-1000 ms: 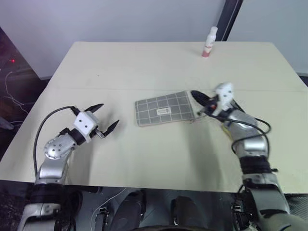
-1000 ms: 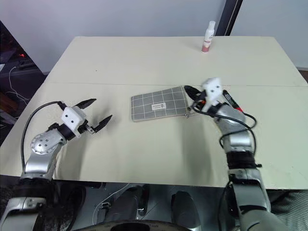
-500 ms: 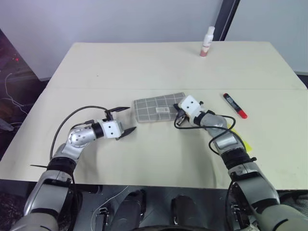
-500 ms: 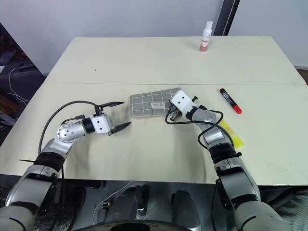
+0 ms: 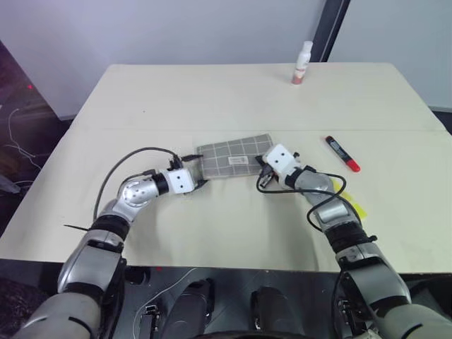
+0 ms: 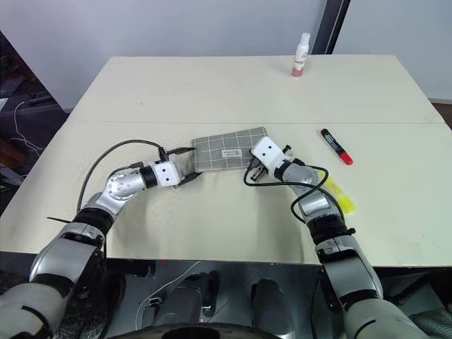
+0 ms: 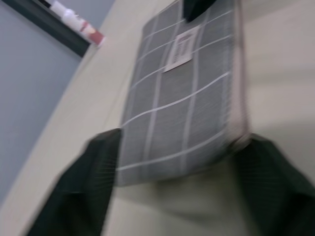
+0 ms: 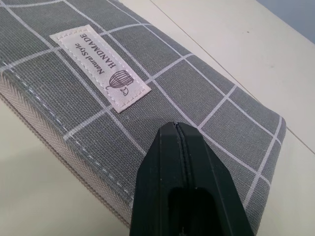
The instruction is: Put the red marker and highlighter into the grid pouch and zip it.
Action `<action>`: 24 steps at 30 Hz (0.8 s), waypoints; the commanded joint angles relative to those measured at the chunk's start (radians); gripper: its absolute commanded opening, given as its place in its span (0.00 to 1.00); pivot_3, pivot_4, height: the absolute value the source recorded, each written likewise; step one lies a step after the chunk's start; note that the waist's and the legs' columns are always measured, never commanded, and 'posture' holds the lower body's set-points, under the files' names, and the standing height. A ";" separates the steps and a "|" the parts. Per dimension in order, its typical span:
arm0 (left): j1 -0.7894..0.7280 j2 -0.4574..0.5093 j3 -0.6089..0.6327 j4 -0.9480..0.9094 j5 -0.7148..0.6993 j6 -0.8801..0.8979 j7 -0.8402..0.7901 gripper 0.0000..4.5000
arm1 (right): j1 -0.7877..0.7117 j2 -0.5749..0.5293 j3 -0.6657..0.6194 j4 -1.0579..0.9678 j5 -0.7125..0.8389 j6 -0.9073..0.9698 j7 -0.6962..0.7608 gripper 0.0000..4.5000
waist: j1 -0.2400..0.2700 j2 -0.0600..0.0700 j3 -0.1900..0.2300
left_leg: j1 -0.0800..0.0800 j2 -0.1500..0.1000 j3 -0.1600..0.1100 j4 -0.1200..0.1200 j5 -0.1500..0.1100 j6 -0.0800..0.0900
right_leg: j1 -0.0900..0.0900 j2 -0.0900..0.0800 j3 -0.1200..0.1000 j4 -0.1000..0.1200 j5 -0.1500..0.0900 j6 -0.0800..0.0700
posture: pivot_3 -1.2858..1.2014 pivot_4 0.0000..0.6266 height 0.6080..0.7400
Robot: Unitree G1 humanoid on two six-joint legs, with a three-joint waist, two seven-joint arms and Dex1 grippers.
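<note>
Left gripper (image 6: 185,167) is at the pouch's left end, fingers (image 7: 88,187) apart, one on each side of that short edge. Whether they touch the fabric I cannot tell; the wrist view is smeared.

Pouch (image 5: 236,155) lies flat mid-table, label patch up, zipper along the near long edge. It looks shut, or nearly so.

Right gripper (image 5: 262,178) is pressed shut at the pouch's right end, tips over the fabric near the zipper edge. Nothing shows between the tips in its wrist view. Contact is not clear, and the pull tab is not made out.

Marker (image 5: 343,154) lies on the table (image 5: 212,92), right of the pouch and well apart from it. Highlighter (image 6: 337,197) lies on the table just beside the right forearm, partly hidden by it. Neither is in the pouch.

Judged step: pin the pouch, then open the zipper.

To do it well:
- Close the left gripper on the end seam only, not on the zipper, so the slider has a free run.
- Hold that end flat against the table.
- The right gripper has to open, find the tab and pinch it, then pull along the zipper line, low and straight.
- Risk: with a weak left hold the whole pouch slides instead of opening.
</note>
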 commanded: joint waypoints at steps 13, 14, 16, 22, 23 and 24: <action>0.048 -0.010 0.017 -0.098 -0.074 0.082 -0.040 0.00 | 0.034 -0.036 -0.110 -0.292 0.142 0.173 0.068 0.61 | -0.001 0.000 0.000 | 0.000 0.000 0.000 0.000 0.000 0.000 | 0.000 0.000 0.001 0.000 0.000 0.000 | 0.52 0.24 1.00; 0.063 -0.009 0.021 -0.132 -0.079 0.098 -0.033 0.00 | 0.049 -0.053 -0.116 -0.332 0.163 0.204 0.097 0.72 | 0.000 0.000 0.000 | 0.000 0.000 0.000 0.000 0.000 0.000 | -0.001 -0.001 0.001 0.000 0.000 0.000 | 0.52 0.24 1.00; 0.108 -0.005 0.037 -0.226 -0.090 0.143 -0.006 0.00 | 0.103 -0.120 -0.113 -0.413 0.165 0.255 0.152 0.96 | 0.003 0.000 0.000 | -0.001 0.000 0.000 -0.001 0.000 0.000 | -0.001 -0.001 0.001 -0.001 0.000 0.000 | 0.52 0.24 1.00; 0.228 0.006 0.065 -0.466 -0.099 0.280 0.047 0.00 | 0.163 -0.199 -0.113 -0.455 0.142 0.278 0.169 0.99 | -0.007 -0.001 0.000 | -0.002 0.000 0.000 -0.002 -0.001 0.001 | -0.001 -0.001 0.003 -0.003 0.001 -0.001 | 0.52 0.24 1.00; 0.241 0.004 0.069 -0.492 -0.105 0.299 0.053 0.00 | 0.156 -0.204 -0.101 -0.434 0.121 0.263 0.162 0.99 | -0.007 -0.001 0.000 | -0.002 0.000 0.000 -0.002 -0.001 0.001 | -0.002 0.000 0.004 -0.002 0.001 -0.002 | 0.52 0.24 1.00; 0.252 0.004 0.073 -0.516 -0.103 0.318 0.066 0.00 | 0.144 -0.207 -0.088 -0.403 0.098 0.250 0.155 0.99 | -0.007 -0.001 0.000 | -0.001 0.000 0.000 -0.002 -0.001 0.001 | -0.002 0.001 0.005 -0.002 0.001 -0.002 | 0.52 0.24 1.00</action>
